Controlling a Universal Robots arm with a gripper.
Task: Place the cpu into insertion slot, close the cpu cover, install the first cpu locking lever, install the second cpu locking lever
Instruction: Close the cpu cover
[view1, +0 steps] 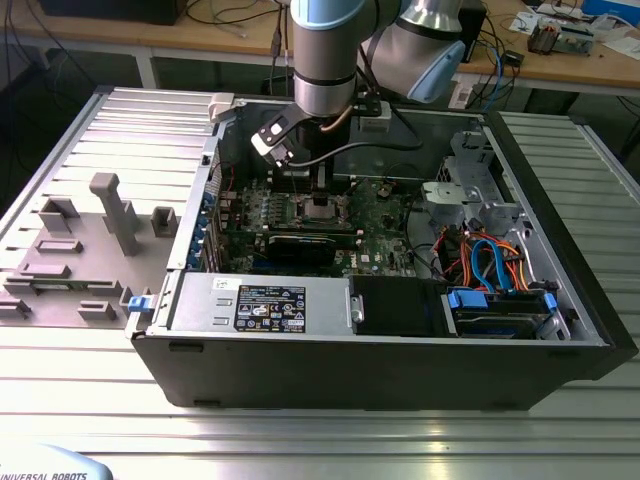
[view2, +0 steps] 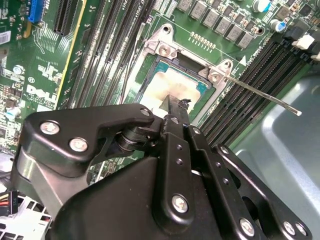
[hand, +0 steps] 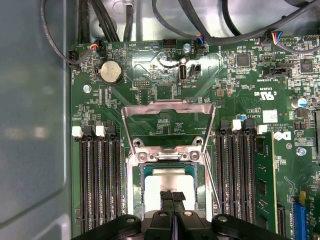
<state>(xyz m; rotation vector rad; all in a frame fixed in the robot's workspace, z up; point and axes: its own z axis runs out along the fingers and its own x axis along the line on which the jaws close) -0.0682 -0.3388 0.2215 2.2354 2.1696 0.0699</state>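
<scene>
The cpu (hand: 167, 177) lies flat inside the insertion slot (hand: 132, 186), its dull silver top stained brownish. In the second wrist view the cpu (view2: 175, 82) sits in the shiny-rimmed insertion slot (view2: 150, 75). The cpu cover (hand: 167, 106) stands raised open at the slot's far side, and green board shows through its window. My gripper (hand: 172, 196) hangs right over the cpu's near edge, its black fingers shut together with nothing seen between them. A thin locking lever (view2: 260, 92) sticks out unlatched beside the slot. In the exterior view my gripper (view1: 322, 195) reaches down into the open case.
Long black memory slots (hand: 97, 180) flank the socket on both sides. The case wall (hand: 35, 125) is close by. A power supply (view1: 262, 303) and a drive cage with blue and orange cables (view1: 490, 265) fill the case front. Grey fixtures (view1: 115, 215) stand on the exterior view's left.
</scene>
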